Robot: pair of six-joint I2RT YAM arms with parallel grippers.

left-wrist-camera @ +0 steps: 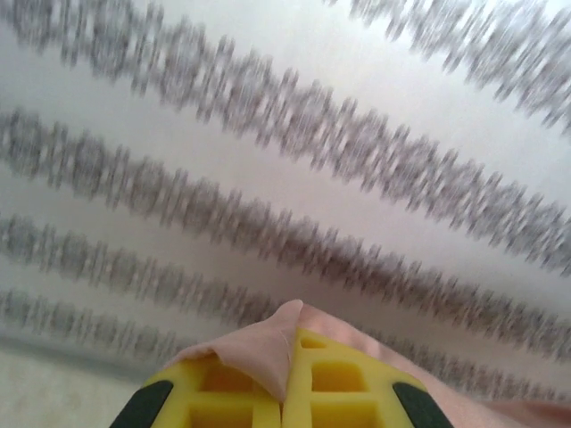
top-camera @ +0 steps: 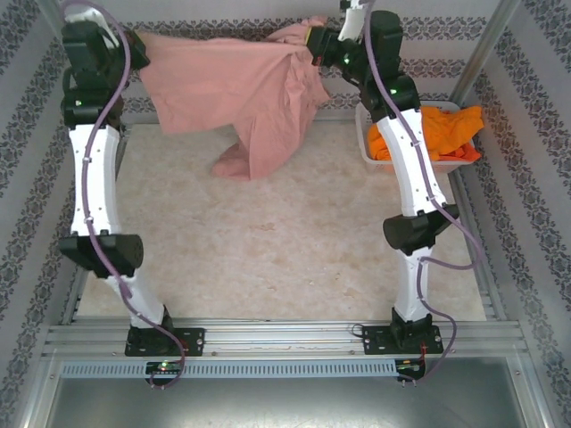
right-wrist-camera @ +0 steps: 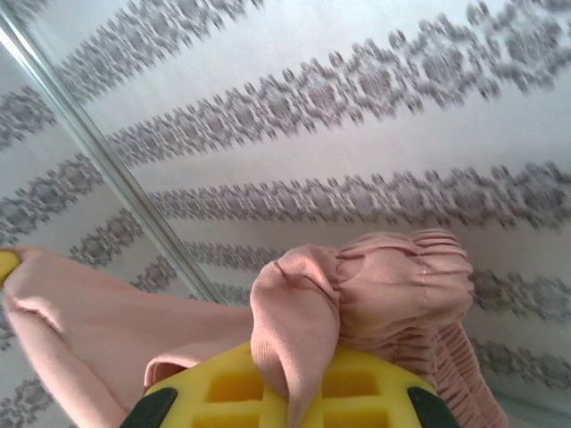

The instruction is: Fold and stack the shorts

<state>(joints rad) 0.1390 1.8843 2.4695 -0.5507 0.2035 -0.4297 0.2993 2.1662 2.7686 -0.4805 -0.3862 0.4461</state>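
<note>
So, this one is barely getting started. Both arms are holding the pink shorts (top-camera: 241,98) up in the air at the far end of the table (top-camera: 268,259). The left gripper (left-wrist-camera: 284,401) and right gripper (right-wrist-camera: 285,397) are each pinching an edge tight, and one leg is hanging low. The orange shorts (top-camera: 446,129) are sitting bunched in the basket (top-camera: 366,159) on the right. Nothing is lying folded or stacked yet, so basically everything is left to do.

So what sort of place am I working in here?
Probably a purpose-built robot work cell rather than a home. A beige tabletop is boxed in on three sides by grey-patterned white wall panels, and silver metal frame rails run along its near edge.
</note>
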